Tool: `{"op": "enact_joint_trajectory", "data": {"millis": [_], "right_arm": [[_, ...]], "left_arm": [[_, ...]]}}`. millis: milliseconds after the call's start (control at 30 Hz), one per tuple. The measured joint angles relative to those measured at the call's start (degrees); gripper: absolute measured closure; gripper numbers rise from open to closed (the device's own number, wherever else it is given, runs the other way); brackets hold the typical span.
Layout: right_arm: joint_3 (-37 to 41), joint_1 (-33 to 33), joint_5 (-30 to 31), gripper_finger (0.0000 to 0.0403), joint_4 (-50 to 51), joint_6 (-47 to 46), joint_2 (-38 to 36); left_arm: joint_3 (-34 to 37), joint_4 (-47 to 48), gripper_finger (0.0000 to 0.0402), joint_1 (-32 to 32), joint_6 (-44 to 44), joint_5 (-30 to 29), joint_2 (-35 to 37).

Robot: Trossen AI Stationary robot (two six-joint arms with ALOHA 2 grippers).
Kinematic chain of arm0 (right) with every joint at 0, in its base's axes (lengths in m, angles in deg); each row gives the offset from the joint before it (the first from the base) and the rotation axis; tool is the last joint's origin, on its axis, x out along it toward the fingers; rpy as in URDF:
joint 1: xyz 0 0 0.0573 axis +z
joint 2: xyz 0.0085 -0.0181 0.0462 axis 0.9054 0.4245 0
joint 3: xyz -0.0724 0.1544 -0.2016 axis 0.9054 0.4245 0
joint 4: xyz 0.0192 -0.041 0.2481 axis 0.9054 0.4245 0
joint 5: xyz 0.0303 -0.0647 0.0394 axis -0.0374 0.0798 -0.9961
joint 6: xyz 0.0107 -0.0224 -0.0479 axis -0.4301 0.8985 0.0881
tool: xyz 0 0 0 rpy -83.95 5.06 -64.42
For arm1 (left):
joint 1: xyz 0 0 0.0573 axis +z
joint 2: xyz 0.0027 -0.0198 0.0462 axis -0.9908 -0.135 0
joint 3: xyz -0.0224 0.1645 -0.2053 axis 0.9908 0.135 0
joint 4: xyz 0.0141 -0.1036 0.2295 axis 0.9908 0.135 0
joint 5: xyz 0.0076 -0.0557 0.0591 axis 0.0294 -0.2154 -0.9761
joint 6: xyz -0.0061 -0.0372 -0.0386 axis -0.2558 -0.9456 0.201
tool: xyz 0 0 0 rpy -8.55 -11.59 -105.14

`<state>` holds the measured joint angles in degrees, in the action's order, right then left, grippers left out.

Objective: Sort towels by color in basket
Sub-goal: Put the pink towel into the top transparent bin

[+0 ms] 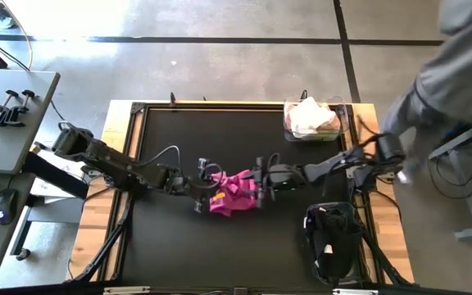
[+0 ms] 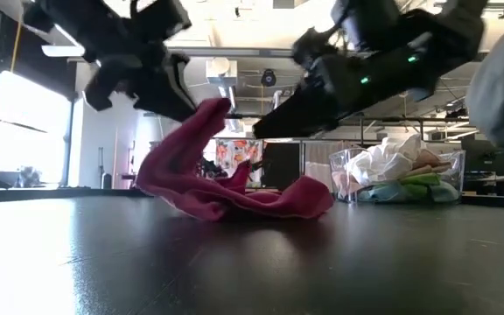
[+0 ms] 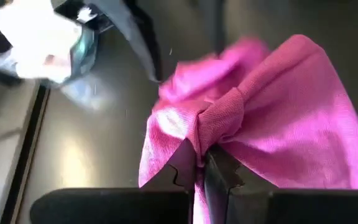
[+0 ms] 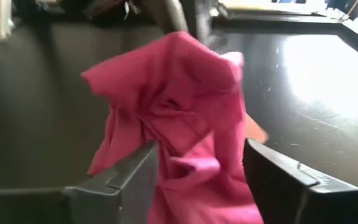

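A magenta towel (image 1: 236, 195) lies crumpled in the middle of the black table (image 1: 179, 246). My left gripper (image 1: 206, 182) is at its left side, shut on a bunch of the cloth. In the low view that end of the towel (image 2: 213, 114) is raised and the rest (image 2: 269, 201) rests on the table. My right gripper (image 1: 259, 182) is at the towel's right side, open. Its two fingers (image 4: 135, 177) stand on either side of a raised part of the towel (image 4: 173, 106). My left gripper pinches a gathered fold of the towel (image 3: 213, 121) between its two fingers (image 3: 182, 165), several layers bunched together. The fingers come slanting down from the table's left. The held end is lifted and the towel's other end lies on the table. My right gripper is open around the cloth; whether its fingers touch it, I cannot tell.
A clear bin (image 1: 311, 120) with cream, peach and green towels stands at the far right; it also shows in the low view (image 2: 401, 175). A black basket (image 1: 332, 238) holding dark cloth stands at the near right. A person in grey (image 1: 457, 74) stands beyond the table's right edge.
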<state>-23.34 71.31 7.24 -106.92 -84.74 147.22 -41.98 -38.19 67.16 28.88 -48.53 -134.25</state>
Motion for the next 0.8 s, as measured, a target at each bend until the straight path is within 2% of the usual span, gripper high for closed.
{"op": "enact_joint_trajectory", "data": {"millis": [133, 200, 333, 433, 533, 600, 700, 800], "right_arm": [[-7.46, -0.05, 0.34, 0.0160, 5.47, 2.86, 5.37], [-11.70, -0.01, 3.58, 0.0159, 14.36, 3.44, 5.65], [-21.69, -0.09, 10.92, 0.0161, 37.51, 1.74, 5.42], [-28.93, -0.06, 12.33, 0.0162, 53.80, -0.65, 5.38], [-33.82, -0.03, 12.33, 0.0162, 65.70, -3.61, 5.31], [-35.00, -0.01, 12.27, 0.0162, 68.16, -4.09, 5.31], [-33.29, -0.08, 8.13, 0.0162, 59.38, -0.33, 5.31], [-28.99, -0.58, 3.93, 0.0162, 43.90, 0.56, 6.54]], "left_arm": [[2.95, -4.52, 0.0390, 4.17, -3.46, 5.75, -0.08], [3.35, -6.28, 0.0368, 6.39, -4.99, 11.25, -0.03], [1.84, -6.15, 0.0302, 8.97, -6.85, 17.44, 0.41], [-1.45, -2.33, 0.0256, 9.50, -6.88, 18.10, 2.51], [-4.71, 7.86, 0.0229, 9.17, -8.28, 14.11, 5.31], [-5.77, 13.98, 0.0223, 8.69, -10.39, 8.53, 7.62], [-5.76, 21.95, 0.0221, 7.68, -13.70, -0.47, 10.69], [-4.35, 28.29, 0.0220, 6.82, -18.82, -8.42, 13.17]]}}
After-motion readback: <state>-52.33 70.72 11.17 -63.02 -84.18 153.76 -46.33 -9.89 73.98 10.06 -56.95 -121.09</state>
